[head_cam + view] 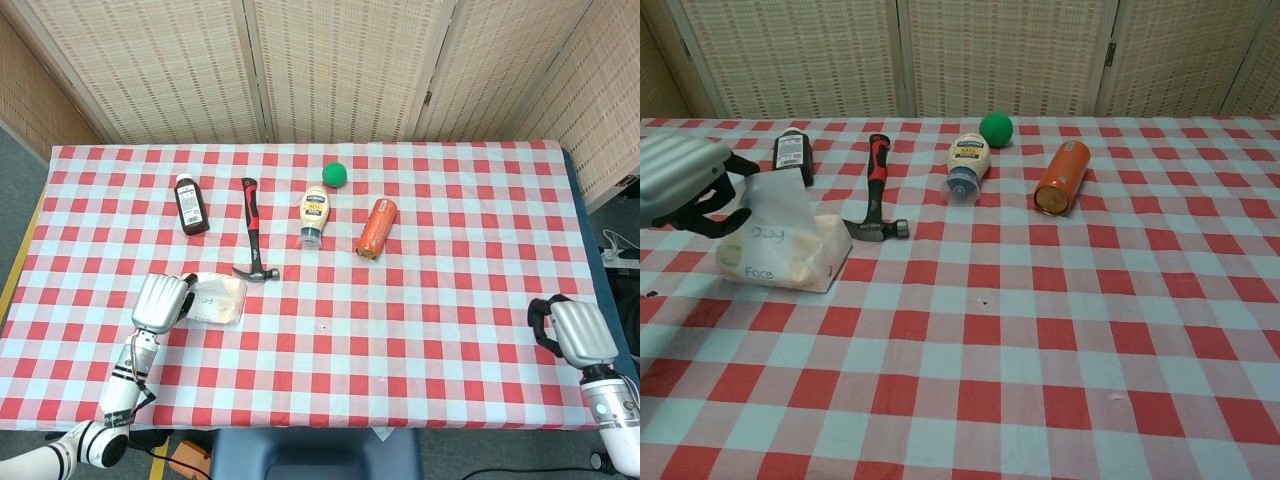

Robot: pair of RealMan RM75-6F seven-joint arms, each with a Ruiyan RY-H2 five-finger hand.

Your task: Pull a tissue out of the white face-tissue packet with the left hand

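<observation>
One white face-tissue packet [780, 255] sits near the table's left front, just beside the hammer [252, 228] head. Left hand [685, 185] has its dark fingers curled around the upright tissue [775, 200] edge, though a real grip I can't tell. Right hand [572, 332] rests curled on nothing at the right edge

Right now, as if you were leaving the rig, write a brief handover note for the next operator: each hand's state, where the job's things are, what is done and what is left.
Left hand: at the upright tissue, fingers curled beside its left edge; whether they pinch it cannot be told.
Right hand: at the table's near right edge, fingers curled in, holding nothing.
White face-tissue packet: near left of the table, beside the hammer head.
Done: the left hand is at the tissue.
Left: secure the grip and draw the tissue out of the packet.
</observation>
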